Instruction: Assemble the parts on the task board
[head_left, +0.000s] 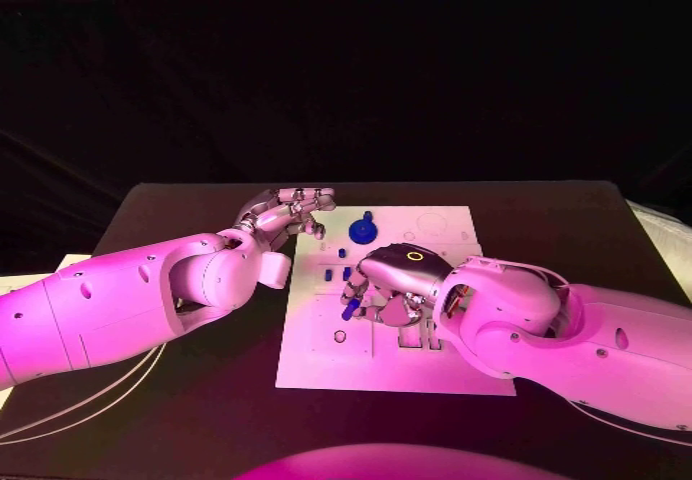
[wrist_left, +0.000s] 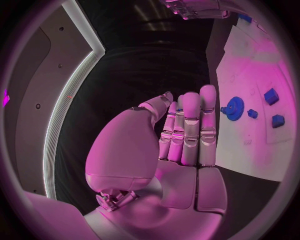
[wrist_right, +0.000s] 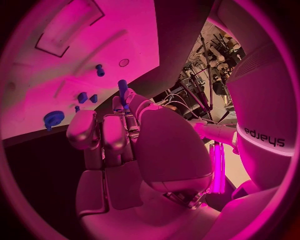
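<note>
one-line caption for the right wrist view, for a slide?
Right robot hand holds a blue peg above the white task board dotted with blue parts.

Left robot hand (head_left: 293, 213) flat with fingers together; right robot hand (head_left: 387, 290) curled.

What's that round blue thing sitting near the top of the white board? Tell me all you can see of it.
The blue gear is a small round wheel with a toothed rim and a raised hub, seemingly plastic. It lies flat on the task board near its far edge, apart from the smaller blue parts nearby. Nothing touches it: the left hand rests beside the board's far left corner, the right hand works nearer the middle.
</note>
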